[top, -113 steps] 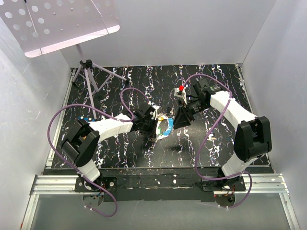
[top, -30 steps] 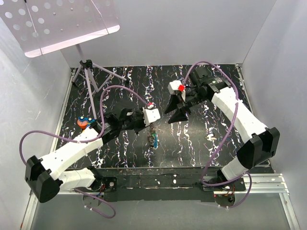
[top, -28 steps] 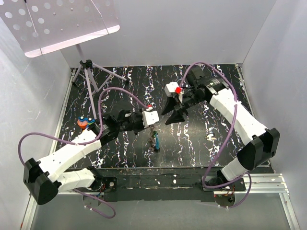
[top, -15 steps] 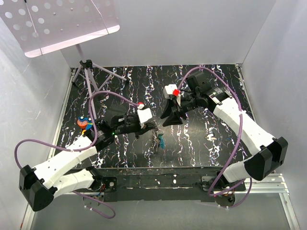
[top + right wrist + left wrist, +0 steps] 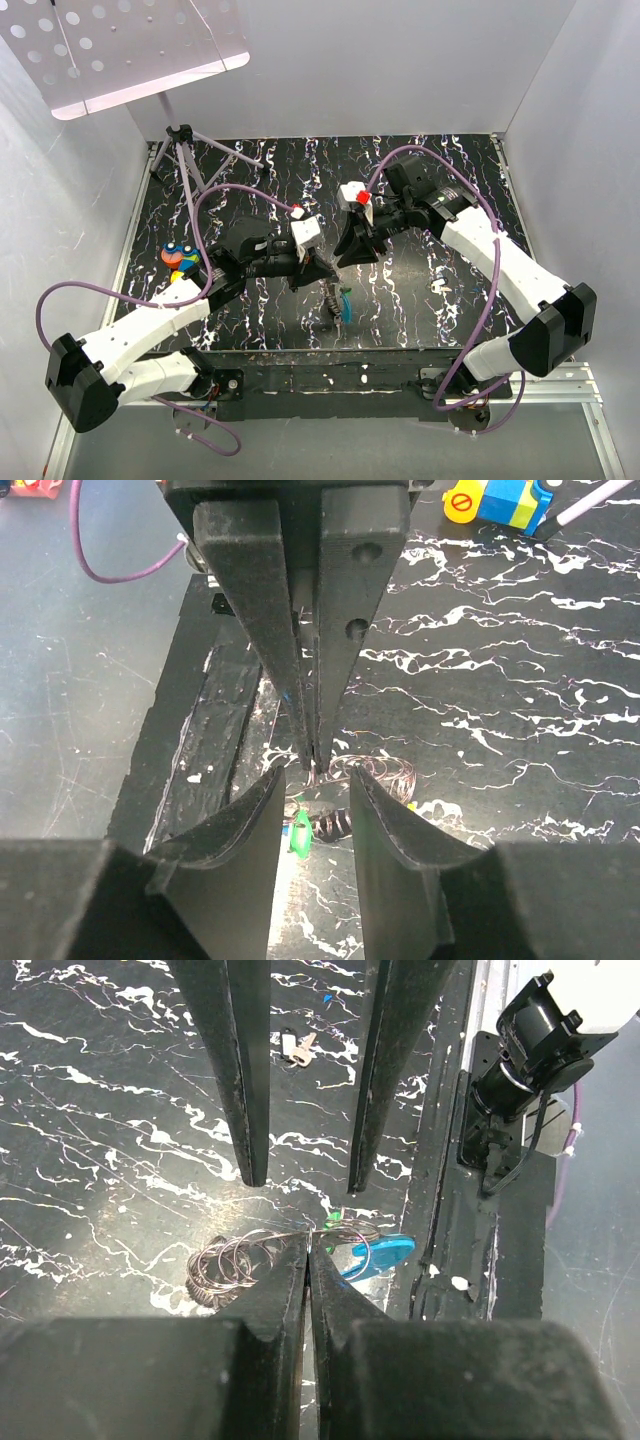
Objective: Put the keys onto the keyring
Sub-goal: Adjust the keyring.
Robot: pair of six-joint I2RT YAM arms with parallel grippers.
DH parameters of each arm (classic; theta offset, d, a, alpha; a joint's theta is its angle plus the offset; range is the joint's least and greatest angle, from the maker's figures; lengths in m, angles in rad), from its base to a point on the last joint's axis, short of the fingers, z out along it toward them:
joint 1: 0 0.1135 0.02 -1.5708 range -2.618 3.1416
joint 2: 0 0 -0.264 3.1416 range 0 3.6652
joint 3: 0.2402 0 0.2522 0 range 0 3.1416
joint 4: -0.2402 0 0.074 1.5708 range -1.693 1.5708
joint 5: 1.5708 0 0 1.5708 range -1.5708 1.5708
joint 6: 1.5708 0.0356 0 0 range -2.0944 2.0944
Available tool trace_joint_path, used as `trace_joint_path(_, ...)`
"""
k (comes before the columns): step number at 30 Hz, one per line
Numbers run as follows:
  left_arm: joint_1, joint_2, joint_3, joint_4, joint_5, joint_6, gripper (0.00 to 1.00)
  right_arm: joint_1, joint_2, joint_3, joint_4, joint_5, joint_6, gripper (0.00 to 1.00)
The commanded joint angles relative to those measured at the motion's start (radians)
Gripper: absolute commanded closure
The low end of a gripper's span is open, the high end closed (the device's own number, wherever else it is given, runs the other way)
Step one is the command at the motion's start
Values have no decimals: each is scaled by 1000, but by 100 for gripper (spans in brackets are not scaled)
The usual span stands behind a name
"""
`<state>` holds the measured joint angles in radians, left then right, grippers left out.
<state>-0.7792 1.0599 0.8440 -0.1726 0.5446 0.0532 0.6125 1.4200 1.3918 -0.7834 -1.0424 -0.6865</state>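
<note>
Blue key [image 5: 386,1256] mostly in view beside left fingers [image 5: 282,1300]; keyring [image 5: 228,1263] partly hidden.

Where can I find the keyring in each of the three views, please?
Top external: the keyring hangs low in the centre, just below the left gripper.
Left wrist: the keyring is lower left of centre, beside the left gripper.
Right wrist: the keyring is low, just right of centre.
Shared landmark: the left gripper, shut on the keyring's wire, appears in all three views.
</note>
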Motion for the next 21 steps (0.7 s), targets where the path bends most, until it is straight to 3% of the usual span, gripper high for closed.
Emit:
trace_joint_path(1, 9, -11, 35, 38, 41, -26, 100, 9, -9, -7, -4, -8, -34, 61)
trace_joint_path(21, 21, -35, 7, 73, 29, -46, 100, 41, 14, -40, -17, 31, -84, 68)
